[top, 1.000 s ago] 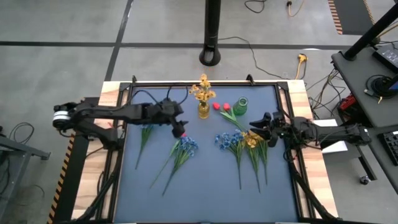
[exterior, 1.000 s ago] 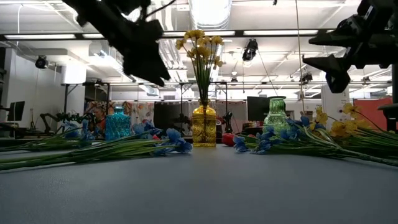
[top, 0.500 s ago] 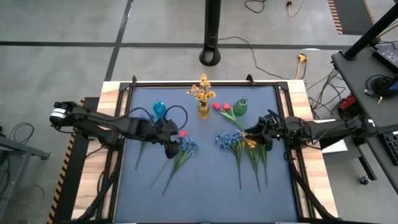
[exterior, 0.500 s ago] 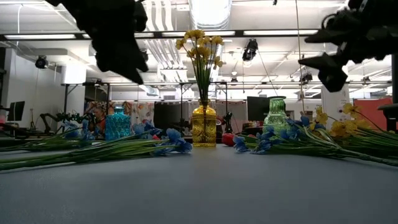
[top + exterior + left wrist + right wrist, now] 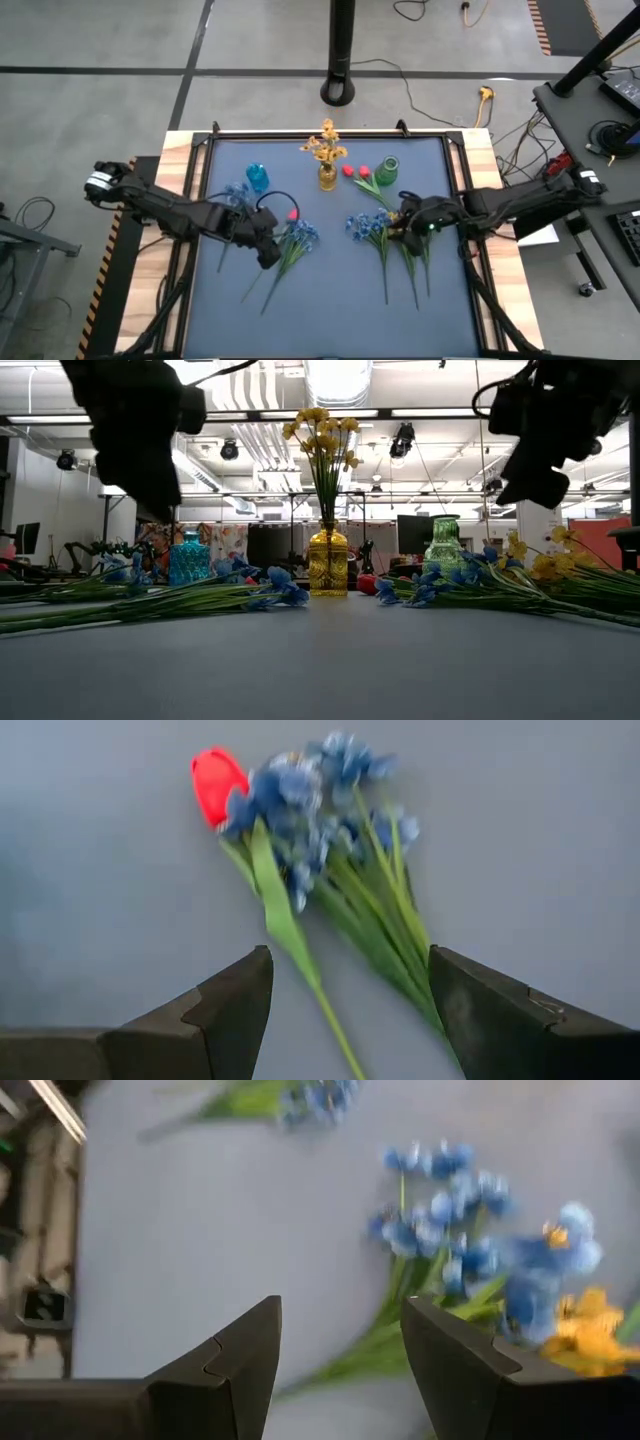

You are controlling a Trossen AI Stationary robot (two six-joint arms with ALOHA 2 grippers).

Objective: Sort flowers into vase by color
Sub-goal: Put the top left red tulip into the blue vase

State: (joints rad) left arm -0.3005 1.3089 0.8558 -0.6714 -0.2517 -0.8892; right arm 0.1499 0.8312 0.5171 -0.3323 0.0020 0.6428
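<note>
Blue, yellow, red flowers (image 5: 292,240) flat on mat

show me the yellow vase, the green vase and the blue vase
yellow vase (image 5: 327,179), high view, on its glass body below the yellow stems
green vase (image 5: 387,171), high view, on its rim
blue vase (image 5: 188,560), low view, on the middle of its body
</note>
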